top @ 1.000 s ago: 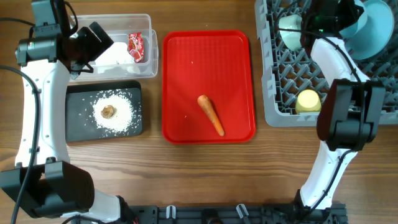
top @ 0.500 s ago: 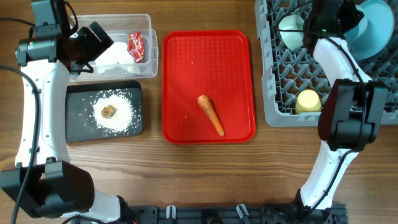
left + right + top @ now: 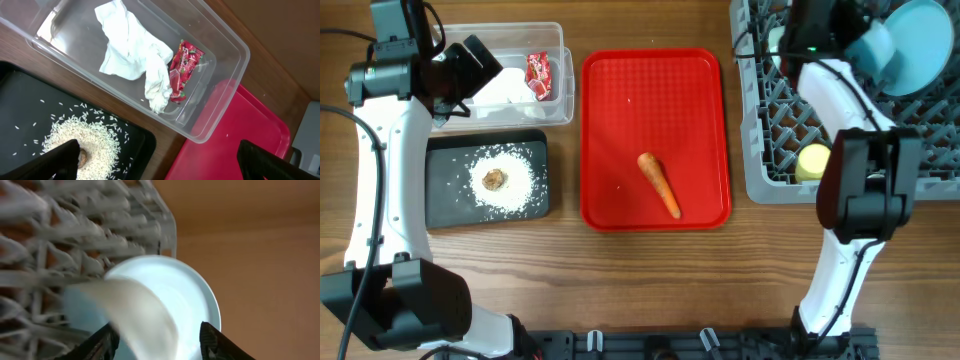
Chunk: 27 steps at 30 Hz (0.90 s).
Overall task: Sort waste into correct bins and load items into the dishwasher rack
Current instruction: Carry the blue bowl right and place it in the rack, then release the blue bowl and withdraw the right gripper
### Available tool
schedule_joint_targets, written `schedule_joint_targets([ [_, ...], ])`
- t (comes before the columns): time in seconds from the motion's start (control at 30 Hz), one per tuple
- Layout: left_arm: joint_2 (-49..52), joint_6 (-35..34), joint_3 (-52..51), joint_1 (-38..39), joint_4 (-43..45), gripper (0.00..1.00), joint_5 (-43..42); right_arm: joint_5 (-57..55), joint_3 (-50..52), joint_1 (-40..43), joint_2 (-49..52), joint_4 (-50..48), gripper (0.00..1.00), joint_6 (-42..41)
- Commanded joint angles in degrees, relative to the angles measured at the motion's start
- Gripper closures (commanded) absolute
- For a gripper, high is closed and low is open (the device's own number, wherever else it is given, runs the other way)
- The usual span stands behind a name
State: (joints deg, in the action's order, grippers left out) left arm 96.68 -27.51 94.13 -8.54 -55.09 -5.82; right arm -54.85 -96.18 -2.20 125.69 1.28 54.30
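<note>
The carrot (image 3: 660, 185) lies on the red tray (image 3: 655, 80). In the clear tub (image 3: 560, 100) are the crumpled napkin (image 3: 135, 55) and the red wrapper (image 3: 182, 70). Rice (image 3: 510, 180) and a brown lump (image 3: 493, 180) sit in the black tray (image 3: 445, 195). My left gripper (image 3: 162, 165) hangs open above the tub's near corner. In the grey rack (image 3: 760, 130) stand the plate (image 3: 925, 45), the light blue bowl (image 3: 870, 45), the pale green bowl (image 3: 778, 42) and the yellow cup (image 3: 813, 162). My right gripper (image 3: 160, 342) is open before the plate (image 3: 195, 295), a blurred pale rim (image 3: 140, 315) between its fingers.
The red tray lies between the two bins and the rack. The rack's upright pegs (image 3: 75, 240) crowd round my right gripper. My right arm (image 3: 840, 100) reaches across the rack's left half. Bare wooden table (image 3: 650, 280) runs along the front.
My right gripper has opened and drawn left, away from the light blue bowl, which now rests by the plate. The left arm has not moved.
</note>
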Motion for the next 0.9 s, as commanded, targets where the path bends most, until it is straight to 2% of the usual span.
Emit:
schedule_joint_targets([
  [0.0,-0.35,0.44,0.39,-0.11,0.13,0.0,0.13,0.26,0.15,-1.73,0.92,-0.07,0.44,-0.48],
  [0.17,-0.35,0.44,0.39,-0.11,0.13,0.0,0.13,-2.23,0.13,-2.89,0.74,-1.22,0.43,-1.42],
  [0.27,-0.35,0.44,0.39,-0.11,0.13,0.0,0.13,-3.89,0.13,-2.89,-0.24,-4.55,0.38,-3.72],
  [0.37,-0.35,0.44,0.39,-0.11,0.13,0.0,0.13,-3.85,0.13,-2.89,-2.14,-7.61,0.29,-6.19],
  [0.47,-0.35,0.44,0.39,-0.11,0.13,0.0,0.13,-3.8,0.13,-2.89,-5.18,-11.19,0.16,-11.98],
  [0.6,-0.35,0.44,0.39,-0.11,0.13,0.0,0.13,-1.7,0.13,-3.23,-10.19,-8.98,0.11,-20.09],
  [0.7,-0.35,0.44,0.39,-0.11,0.13,0.0,0.13,5.64,0.13,-5.18,-14.64,0.63,0.11,-26.18],
  [0.77,-0.35,0.44,0.39,-0.11,0.13,0.0,0.13,16.87,0.13,-7.58,-18.12,10.05,0.11,-29.73],
  [0.87,-0.35,0.44,0.39,-0.11,0.13,0.0,0.13,41.4,0.13,-11.52,-22.53,22.73,0.11,-37.22],
])
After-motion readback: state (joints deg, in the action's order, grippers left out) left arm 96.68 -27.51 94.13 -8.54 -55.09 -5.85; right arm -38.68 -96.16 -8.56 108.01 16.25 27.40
